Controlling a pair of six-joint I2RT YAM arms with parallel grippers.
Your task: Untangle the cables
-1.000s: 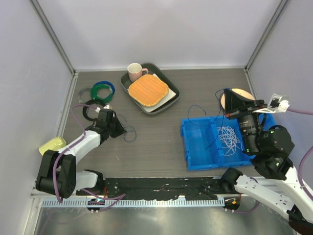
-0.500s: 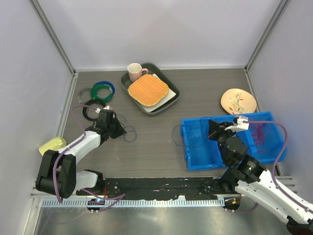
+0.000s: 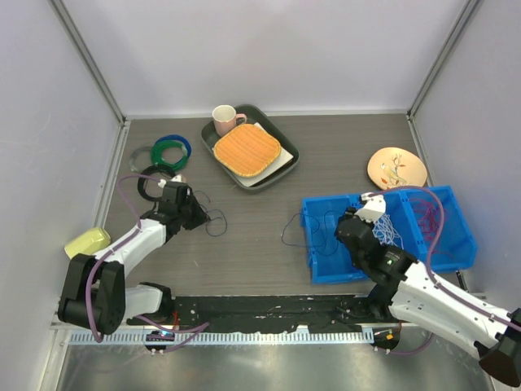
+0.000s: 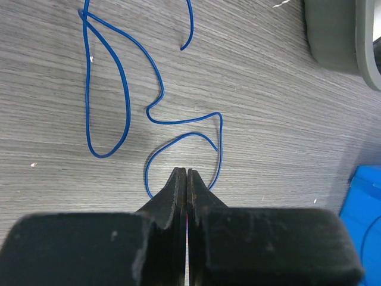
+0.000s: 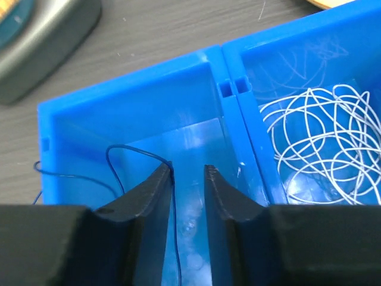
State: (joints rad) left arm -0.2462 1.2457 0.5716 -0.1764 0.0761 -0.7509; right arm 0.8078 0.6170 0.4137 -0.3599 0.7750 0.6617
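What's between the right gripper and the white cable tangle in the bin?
The divider wall. The right gripper hangs open over the left compartment, a dark wire by one finger; the white tangle lies in the next compartment, past that wall.

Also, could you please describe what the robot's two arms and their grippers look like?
The left arm and right arm match: white shells, black joints, a mauve hose looping beside each. The left gripper and right gripper each have two matte black tapering fingers on a blocky black body.
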